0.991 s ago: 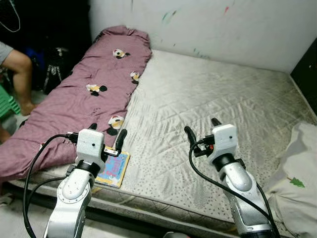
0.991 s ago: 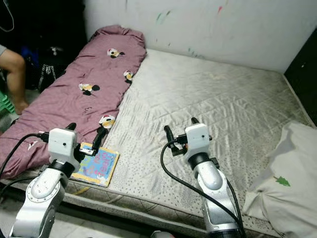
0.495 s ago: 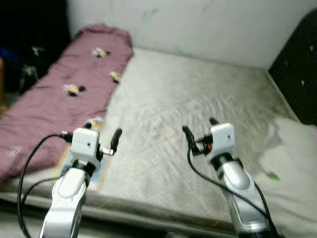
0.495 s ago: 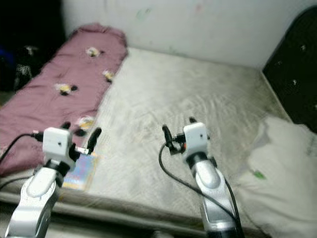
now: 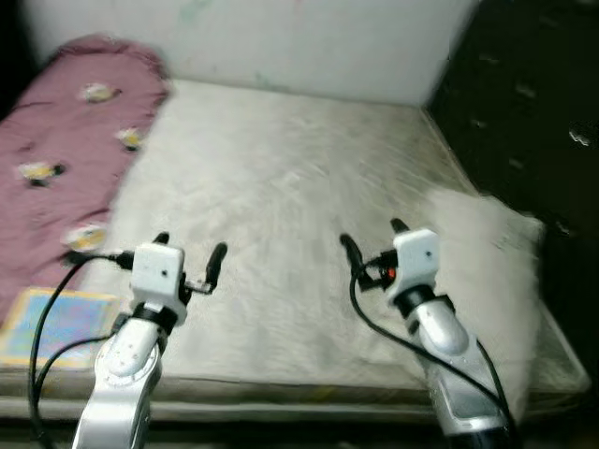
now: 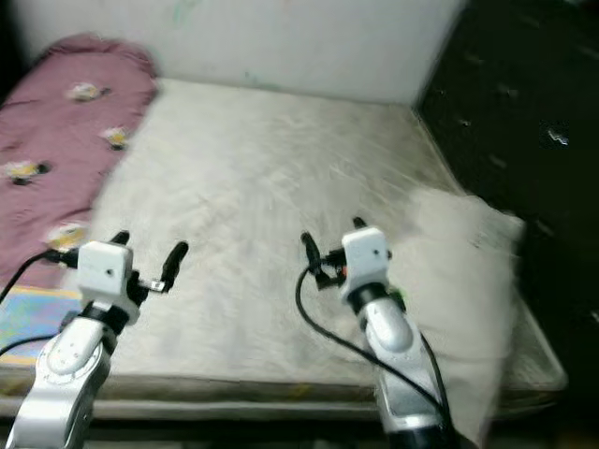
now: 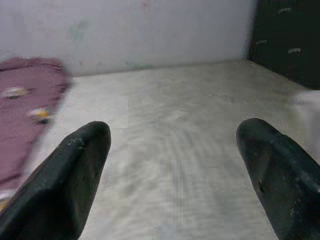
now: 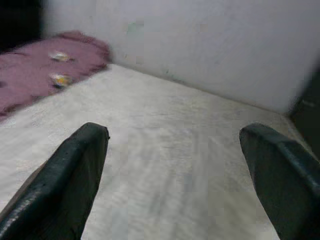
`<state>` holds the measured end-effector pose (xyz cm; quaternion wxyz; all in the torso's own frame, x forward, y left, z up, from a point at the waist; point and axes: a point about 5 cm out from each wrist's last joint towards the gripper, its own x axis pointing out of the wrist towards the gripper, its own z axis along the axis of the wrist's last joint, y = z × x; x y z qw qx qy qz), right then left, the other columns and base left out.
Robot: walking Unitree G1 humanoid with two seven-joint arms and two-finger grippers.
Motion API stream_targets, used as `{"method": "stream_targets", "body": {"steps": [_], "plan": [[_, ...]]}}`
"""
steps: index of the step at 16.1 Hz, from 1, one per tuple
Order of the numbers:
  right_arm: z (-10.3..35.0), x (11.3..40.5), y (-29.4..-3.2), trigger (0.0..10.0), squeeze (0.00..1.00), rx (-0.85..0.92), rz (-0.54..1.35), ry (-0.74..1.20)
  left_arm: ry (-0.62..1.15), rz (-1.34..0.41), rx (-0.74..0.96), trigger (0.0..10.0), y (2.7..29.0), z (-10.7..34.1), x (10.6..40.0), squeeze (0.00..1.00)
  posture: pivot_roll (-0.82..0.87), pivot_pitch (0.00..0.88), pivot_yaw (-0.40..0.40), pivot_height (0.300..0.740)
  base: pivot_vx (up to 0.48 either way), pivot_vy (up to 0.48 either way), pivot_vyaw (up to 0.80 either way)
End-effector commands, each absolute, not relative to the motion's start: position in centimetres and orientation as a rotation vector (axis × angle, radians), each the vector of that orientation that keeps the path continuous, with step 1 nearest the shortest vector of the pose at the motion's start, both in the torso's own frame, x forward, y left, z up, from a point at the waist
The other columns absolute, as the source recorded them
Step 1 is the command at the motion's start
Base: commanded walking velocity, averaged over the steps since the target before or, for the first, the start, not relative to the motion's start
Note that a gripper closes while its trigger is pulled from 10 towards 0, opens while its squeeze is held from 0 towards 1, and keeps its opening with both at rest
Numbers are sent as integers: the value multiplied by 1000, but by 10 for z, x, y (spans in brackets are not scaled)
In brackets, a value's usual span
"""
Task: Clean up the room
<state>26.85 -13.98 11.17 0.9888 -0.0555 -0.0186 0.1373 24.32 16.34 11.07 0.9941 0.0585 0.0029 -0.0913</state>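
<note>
A bare grey mattress [image 5: 281, 187] lies before me, the picture blurred. A maroon blanket [image 5: 65, 122] with cartoon prints covers its left side. A colourful picture book [image 5: 51, 323] rests on the mattress's front left corner. A white pillow [image 5: 487, 271] lies at the right edge. My left gripper [image 5: 189, 249] hovers open above the front of the mattress, right of the book. My right gripper [image 5: 372, 236] hovers open over the front middle, left of the pillow. Both hold nothing, and each wrist view shows black fingers [image 7: 80, 170] [image 8: 75, 170] spread wide over the mattress.
A pale wall [image 5: 281, 47] runs behind the bed. A dark piece of furniture [image 5: 524, 112] stands along the bed's right side. The front edge of the mattress [image 5: 281, 393] is just below my arms.
The whole view has swung to the right: the blanket and book slid left, the pillow and dark furniture came further in. The person at the left is out of frame. Both grippers stayed open.
</note>
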Motion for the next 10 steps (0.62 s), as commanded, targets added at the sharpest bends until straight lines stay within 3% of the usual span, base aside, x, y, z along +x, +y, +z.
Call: {"method": "stream_targets", "body": {"steps": [1, 10], "plan": [[111, 267, -144, 10000, 0, -106, 264, -32, 2, -209, 117, 10000, 159, 112, 243, 0, 6, 0, -91, 740, 0, -315, -438], [111, 267, -143, 10000, 0, -110, 270, -32, -3, -206, 116, 10000, 158, 113, 243, 0, 7, 0, -94, 740, 0, -281, 0]]}}
